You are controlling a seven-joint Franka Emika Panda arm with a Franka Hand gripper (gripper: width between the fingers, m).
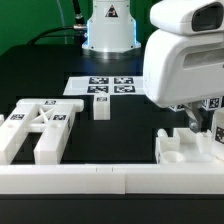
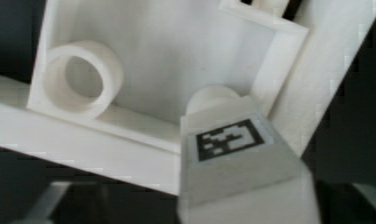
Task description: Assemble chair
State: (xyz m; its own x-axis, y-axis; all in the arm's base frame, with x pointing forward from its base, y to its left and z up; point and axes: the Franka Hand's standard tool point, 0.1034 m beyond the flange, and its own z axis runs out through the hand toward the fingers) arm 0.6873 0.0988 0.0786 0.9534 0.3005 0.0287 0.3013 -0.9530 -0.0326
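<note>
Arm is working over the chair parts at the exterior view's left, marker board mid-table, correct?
Not quite: the arm hangs over the chair part at the exterior view's right, not the left. The marker board is mid-table, as the exterior view shows.

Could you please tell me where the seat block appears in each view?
Exterior view: the seat block sits at the lower right, beneath the robot arm.
Wrist view: it fills most of the picture, behind a tagged part.
Shared landmark: its round socket.
</note>
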